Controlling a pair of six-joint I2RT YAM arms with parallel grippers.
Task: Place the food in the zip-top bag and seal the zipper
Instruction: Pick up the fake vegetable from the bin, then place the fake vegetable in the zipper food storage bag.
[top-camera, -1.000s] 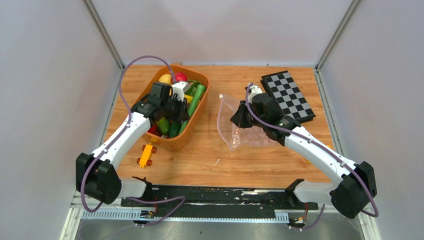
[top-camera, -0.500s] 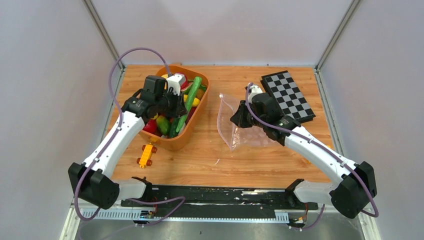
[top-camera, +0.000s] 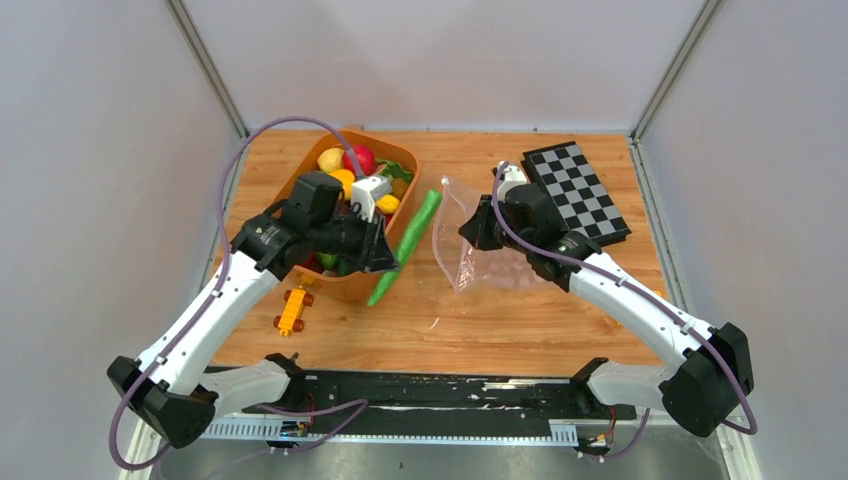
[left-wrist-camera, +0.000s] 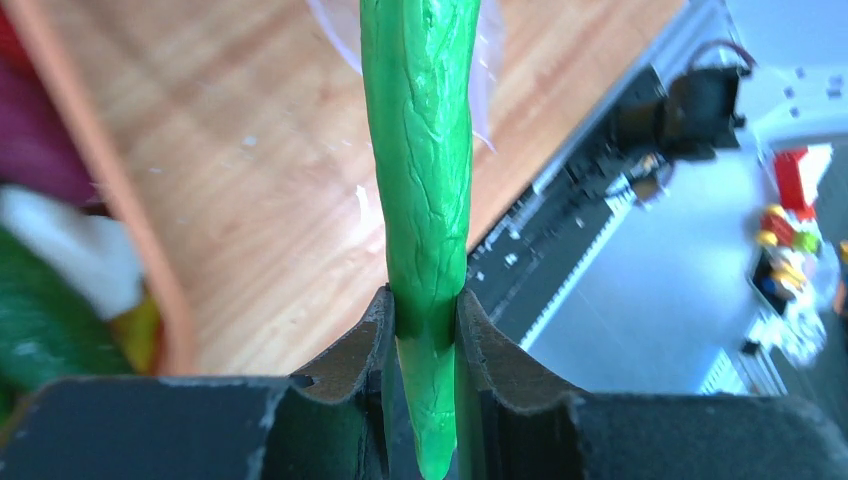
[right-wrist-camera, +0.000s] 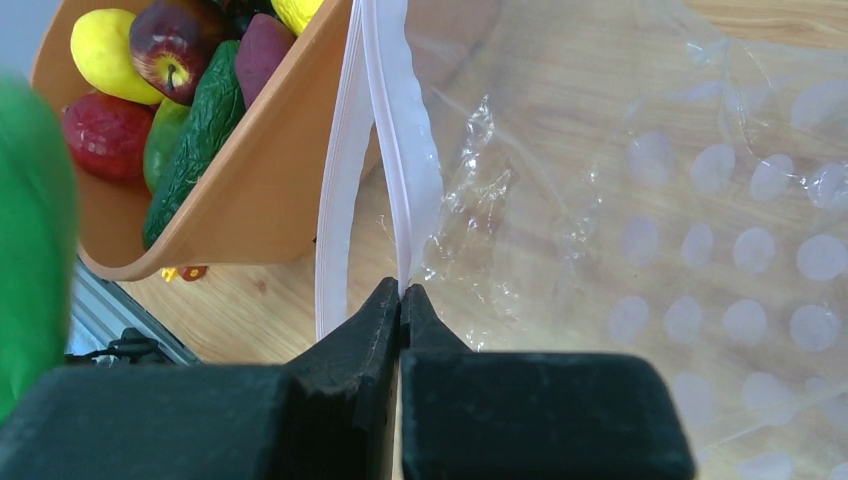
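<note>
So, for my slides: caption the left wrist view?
Left gripper clamps a long green cucumber, its tip toward the clear bag.

The tub (top-camera: 350, 291) is set far-left on the table (top-camera: 480, 320) with food (top-camera: 345, 160) piled in it, the cucumber (top-camera: 405, 245) is held between the tub and the zip-top bag (top-camera: 470, 255), the board (top-camera: 577, 192) is laid behind-right of the bag, and the toy car (top-camera: 291, 309) is left before the tub.

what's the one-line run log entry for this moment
left end effector holds green cucumber | right end effector pinches zipper | zip-top bag mouth open | cucumber not yet inside
</note>
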